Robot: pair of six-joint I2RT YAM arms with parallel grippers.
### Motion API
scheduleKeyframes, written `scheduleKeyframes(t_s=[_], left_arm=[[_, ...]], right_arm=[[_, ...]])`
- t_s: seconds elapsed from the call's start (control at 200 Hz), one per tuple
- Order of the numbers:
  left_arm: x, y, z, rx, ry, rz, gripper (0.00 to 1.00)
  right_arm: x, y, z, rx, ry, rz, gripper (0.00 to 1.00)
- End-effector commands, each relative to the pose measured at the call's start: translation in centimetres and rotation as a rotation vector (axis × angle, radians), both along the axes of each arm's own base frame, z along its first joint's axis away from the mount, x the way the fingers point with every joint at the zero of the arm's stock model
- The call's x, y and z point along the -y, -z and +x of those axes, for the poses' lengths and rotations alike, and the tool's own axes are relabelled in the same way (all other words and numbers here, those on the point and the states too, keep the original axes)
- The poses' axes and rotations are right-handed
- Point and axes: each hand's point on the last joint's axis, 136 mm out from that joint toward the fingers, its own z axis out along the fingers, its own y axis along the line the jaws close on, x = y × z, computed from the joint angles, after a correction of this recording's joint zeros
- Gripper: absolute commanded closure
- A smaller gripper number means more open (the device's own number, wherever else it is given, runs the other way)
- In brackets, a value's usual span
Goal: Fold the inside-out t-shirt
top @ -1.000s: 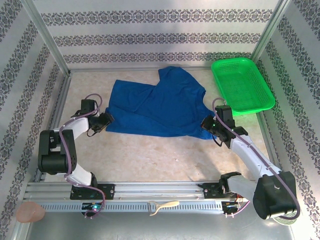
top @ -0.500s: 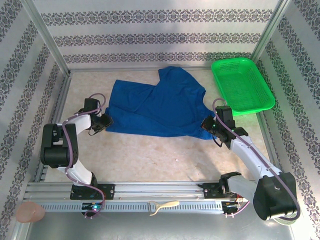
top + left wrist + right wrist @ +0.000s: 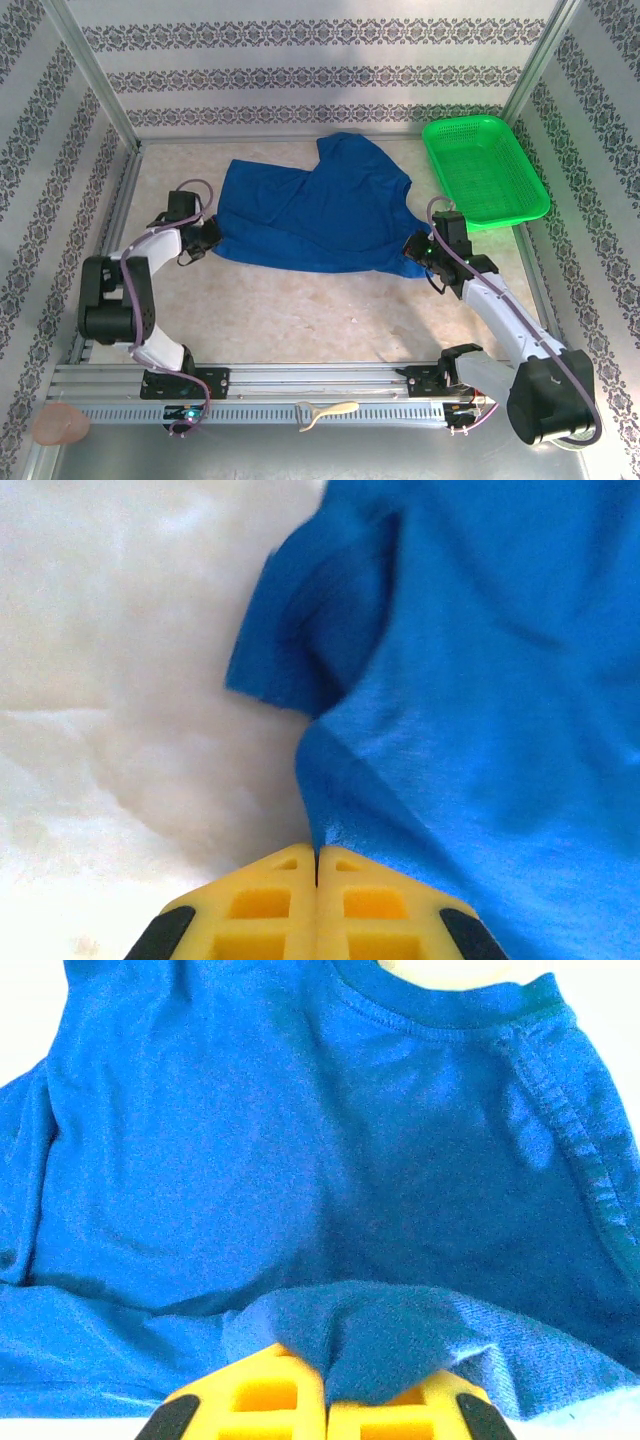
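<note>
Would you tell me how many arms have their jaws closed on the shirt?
2. The left arm pinches the shirt at its near-left edge; the right arm pinches its near-right corner, near the basket.

The left arm (image 3: 128, 285) rises from its base at the near edge, folds back at the elbow and reaches forward and right. The left end effector (image 3: 210, 238) sits low, its yellow fingers (image 3: 265, 905) pressed flat together, with the edge of the inside-out t-shirt (image 3: 320, 210) pinched in the seam between them. The right arm (image 3: 500, 310) stretches diagonally forward and left. The right end effector (image 3: 413, 247) is clamped on a bunched fold of the cloth, its fingers (image 3: 265, 1390) close together.
</note>
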Motion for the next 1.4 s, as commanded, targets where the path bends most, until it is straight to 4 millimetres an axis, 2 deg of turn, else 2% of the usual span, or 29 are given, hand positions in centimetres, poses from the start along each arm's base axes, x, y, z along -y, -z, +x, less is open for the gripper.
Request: scheduleKeyframes(t_s=[0.0, 0.125, 0.205, 0.31, 0.455, 0.564, 0.639, 0.714, 0.834, 0.919, 0.999, 1.089, 1.134, 1.179, 1.299, 1.394], left_arm=[[-0.8, -8.1, 1.4, 0.184, -0.055, 0.038, 1.00], [-1.4, -15.7, 1.6, 0.372, -0.090, 0.053, 1.00], [-1.6, -19.3, 1.7, 0.460, -0.100, 0.046, 1.00], [-1.5, -22.1, 1.9, 0.533, -0.092, 0.023, 1.00], [-1.4, -25.1, 2.2, 0.600, -0.076, -0.002, 1.00], [-0.9, -25.9, 1.9, 0.628, -0.063, -0.028, 1.00], [-0.1, -24.7, 1.5, 0.602, -0.039, -0.069, 1.00], [1.1, -22.1, 0.8, 0.548, -0.010, -0.145, 1.00], [3.8, -16.9, -1.7, 0.454, 0.039, -0.243, 0.96], [6.5, -12.3, -4.5, 0.359, 0.092, -0.260, 0.91], [8.4, -8.0, -7.4, 0.277, 0.132, -0.255, 0.73], [8.4, -4.4, -9.8, 0.220, 0.106, -0.245, 0.55], [7.7, -3.7, -10.4, 0.210, 0.082, -0.214, 0.49], [7.0, -3.5, -10.7, 0.207, 0.064, -0.171, 0.47], [5.1, -3.3, -10.9, 0.159, 0.042, -0.044, 0.50], [4.6, -2.5, -10.8, 0.086, 0.067, 0.028, 0.53]], right_arm=[[0.4, -4.2, 1.3, 0.094, 0.017, 0.011, 1.00], [1.1, -8.1, 2.1, 0.167, 0.032, 0.036, 1.00], [1.7, -10.1, 2.3, 0.207, 0.048, 0.057, 1.00], [2.3, -11.9, 2.6, 0.244, 0.064, 0.087, 1.00], [3.2, -14.3, 2.5, 0.293, 0.077, 0.104, 1.00], [3.4, -15.8, 2.1, 0.322, 0.075, 0.103, 1.00], [3.3, -15.4, 1.8, 0.312, 0.072, 0.106, 1.00], [3.1, -14.1, 1.3, 0.287, 0.073, 0.122, 1.00], [3.0, -11.0, 0.0, 0.228, 0.081, 0.134, 1.00], [3.0, -8.5, -0.9, 0.183, 0.089, 0.141, 1.00], [2.9, -6.3, -1.7, 0.139, 0.095, 0.144, 1.00], [3.0, -4.8, -2.5, 0.107, 0.099, 0.141, 1.00], [3.0, -4.3, -2.7, 0.097, 0.100, 0.140, 1.00], [3.0, -3.9, -2.9, 0.089, 0.099, 0.138, 1.00], [3.0, -3.6, -3.1, 0.079, 0.097, 0.131, 1.00], [3.0, -3.5, -3.0, 0.077, 0.099, 0.130, 1.00]])
